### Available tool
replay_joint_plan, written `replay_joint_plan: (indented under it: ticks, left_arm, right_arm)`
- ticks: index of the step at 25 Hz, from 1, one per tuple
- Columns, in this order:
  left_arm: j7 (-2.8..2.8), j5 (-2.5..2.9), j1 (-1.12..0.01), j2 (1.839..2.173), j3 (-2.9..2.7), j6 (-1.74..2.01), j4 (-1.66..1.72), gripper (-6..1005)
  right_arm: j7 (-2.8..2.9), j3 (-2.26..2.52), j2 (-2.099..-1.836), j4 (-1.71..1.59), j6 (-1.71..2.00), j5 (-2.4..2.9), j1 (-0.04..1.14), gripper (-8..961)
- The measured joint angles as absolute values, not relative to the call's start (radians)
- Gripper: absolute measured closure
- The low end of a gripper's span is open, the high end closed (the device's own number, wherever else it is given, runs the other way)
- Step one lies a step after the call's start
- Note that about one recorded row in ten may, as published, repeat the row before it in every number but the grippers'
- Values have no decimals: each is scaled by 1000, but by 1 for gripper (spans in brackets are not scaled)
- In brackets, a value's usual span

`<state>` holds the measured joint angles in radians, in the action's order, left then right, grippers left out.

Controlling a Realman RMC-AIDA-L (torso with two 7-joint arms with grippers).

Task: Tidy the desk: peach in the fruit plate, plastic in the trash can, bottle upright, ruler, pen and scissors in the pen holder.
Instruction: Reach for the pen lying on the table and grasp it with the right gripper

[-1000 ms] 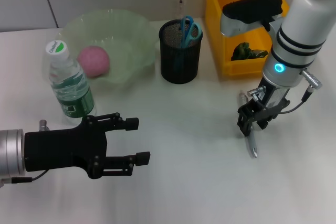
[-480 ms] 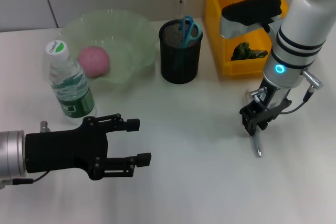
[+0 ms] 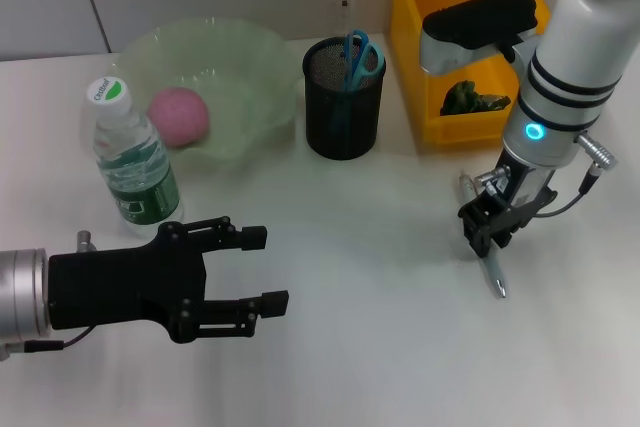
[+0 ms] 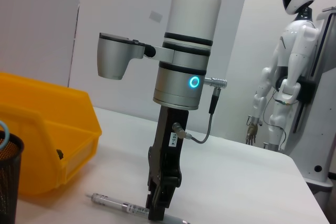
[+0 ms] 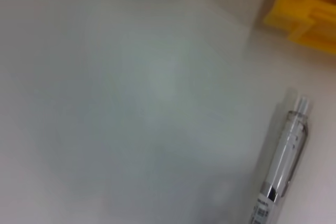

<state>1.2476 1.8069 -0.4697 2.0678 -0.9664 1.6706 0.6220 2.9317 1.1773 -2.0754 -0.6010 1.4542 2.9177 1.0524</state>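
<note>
Shifted slightly toward five o'clock with the pen [image 3: 487, 260], the right gripper [image 3: 489, 240] stands pinched on it on the table [image 3: 380, 347]. Peach [image 3: 179, 115] sits in the fruit plate [image 3: 250, 62], scissors [image 3: 356, 55] in the pen holder [image 3: 343, 99], green plastic [image 3: 470, 99] in the yellow bin [image 3: 415, 37]. Left gripper [image 3: 268, 267] hangs open at seven o'clock beside the upright bottle [image 3: 132, 159].

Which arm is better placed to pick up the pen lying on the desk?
Right. The right end effector is directly over the pen, down at the desk beside the yellow bin. The left end effector hovers open far across the desk, near the bottle.
</note>
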Motion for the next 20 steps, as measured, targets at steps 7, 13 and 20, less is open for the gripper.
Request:
replay_joint_plan:
  ticks: [7, 13, 20]
  left_arm:
    - [1251, 1807, -472, 2068, -966, 1672, 621, 197]
    - [1249, 1807, -474, 2067, -966, 1672, 621, 197]
    - [1248, 1807, -474, 2065, -966, 1672, 621, 197]
  right_arm:
    - [2932, 1180, -2074, -602, 1449, 2918, 1051, 731]
    - [2935, 1180, -2074, -598, 1442, 2918, 1050, 732]
    - [2938, 1180, -2074, -598, 1439, 2918, 1050, 732]
